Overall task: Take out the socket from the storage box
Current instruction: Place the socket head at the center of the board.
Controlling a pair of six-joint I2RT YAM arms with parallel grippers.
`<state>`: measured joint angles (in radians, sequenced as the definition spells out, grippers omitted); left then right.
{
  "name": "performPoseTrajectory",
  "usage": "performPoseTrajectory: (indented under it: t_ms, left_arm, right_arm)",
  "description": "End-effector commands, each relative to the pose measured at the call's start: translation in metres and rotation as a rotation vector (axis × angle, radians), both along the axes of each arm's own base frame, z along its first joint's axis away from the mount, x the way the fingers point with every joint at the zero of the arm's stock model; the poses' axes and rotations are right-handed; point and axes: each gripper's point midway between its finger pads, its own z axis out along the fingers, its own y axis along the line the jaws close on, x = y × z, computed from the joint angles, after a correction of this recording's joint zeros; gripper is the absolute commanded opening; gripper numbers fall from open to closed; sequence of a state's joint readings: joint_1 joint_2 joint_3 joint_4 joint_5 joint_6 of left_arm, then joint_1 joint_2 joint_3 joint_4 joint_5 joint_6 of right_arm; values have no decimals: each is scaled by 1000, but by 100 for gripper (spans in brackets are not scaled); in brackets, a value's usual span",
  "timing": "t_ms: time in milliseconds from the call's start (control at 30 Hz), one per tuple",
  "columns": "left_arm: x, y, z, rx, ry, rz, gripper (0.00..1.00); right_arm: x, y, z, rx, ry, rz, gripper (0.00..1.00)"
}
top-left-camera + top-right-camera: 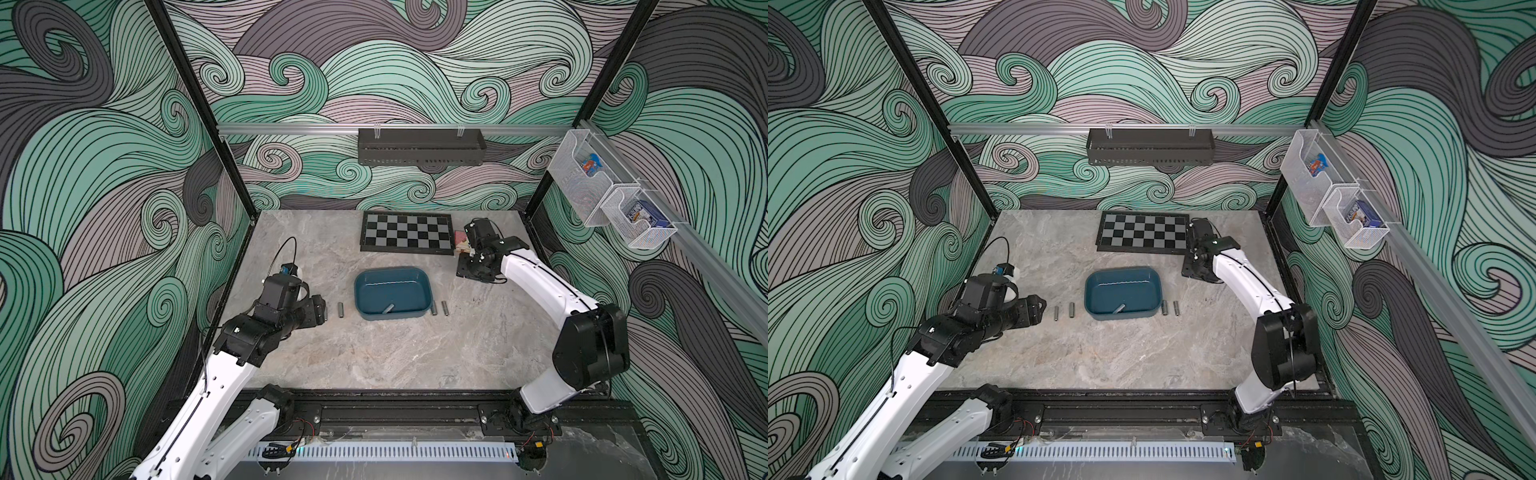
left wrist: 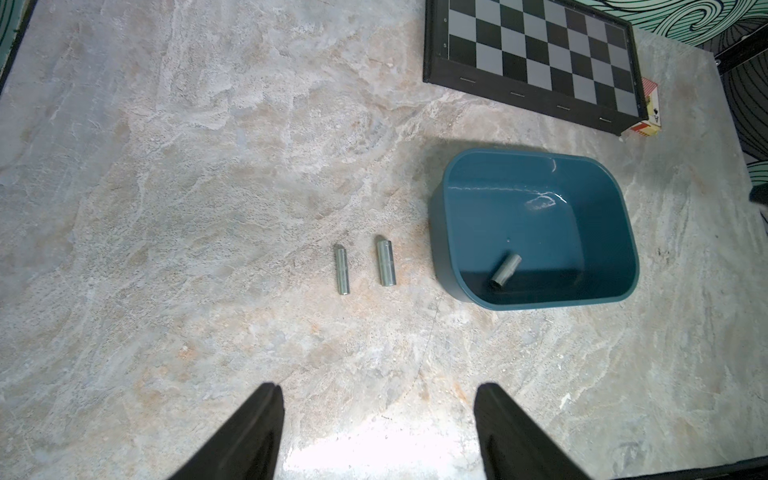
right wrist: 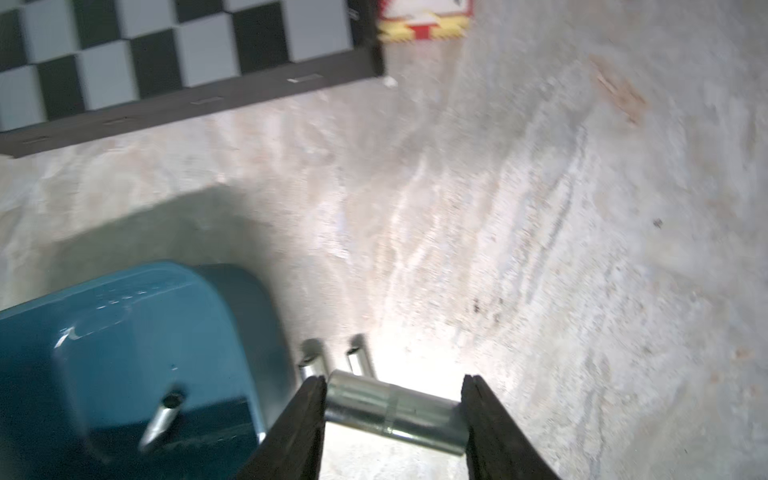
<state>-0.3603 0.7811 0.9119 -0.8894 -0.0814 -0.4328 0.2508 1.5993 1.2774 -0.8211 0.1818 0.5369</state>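
Socket positions, top views: the boxed socket [image 1: 389,308] lies slanted on the floor of the storage box [image 1: 392,269], close to its near wall. On the table [image 1: 374,357], the left pair [image 1: 1072,310] of sockets lies left of the box. The right pair [image 1: 1165,307] lies just beside its right wall. The left gripper [image 1: 322,311] sits left of the box, beyond the left pair, and in a top view the outer socket of that pair shows right at its fingertips. Its jaw spread cannot be read from these views. The right gripper [image 1: 466,266] hangs past the box's far right corner. Its jaws face away from the camera, so what they carry is hidden.

Left wrist view: the left gripper [image 2: 378,388] has its jaws wide apart over bare table, short of the left pair and the box. The boxed socket [image 2: 505,271] lies well apart from these jaws. The finger bases are cut off at the frame edge.

Right wrist view: the right gripper [image 3: 395,380] clamps the held socket [image 3: 395,411] end to end, with the jaws at a middling spread and one pad on each end face. The held socket is outside the box, off its right side, and the right pair shows just past it. This picture is motion-blurred. The boxed socket [image 3: 164,415] appears only as a smeared streak, and the box is cut off at the frame edge.
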Motion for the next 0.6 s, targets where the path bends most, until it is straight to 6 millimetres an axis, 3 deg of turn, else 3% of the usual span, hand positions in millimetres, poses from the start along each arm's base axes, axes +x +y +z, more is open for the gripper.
performPoseTrajectory:
  t_ms: [0,367,567]
  left_arm:
    - [0,-4,6,-17,-27,-29,76]
    - [-2,-7,8,-34,-39,-47,76]
    - [-4,-9,10,-48,-49,-60,77]
  right_arm:
    - [-16,-12,-11,41,32,-129,42]
    - [-49,-18,-60,148,120,-582,41]
    - [-56,5,-86,216,174,-729,41]
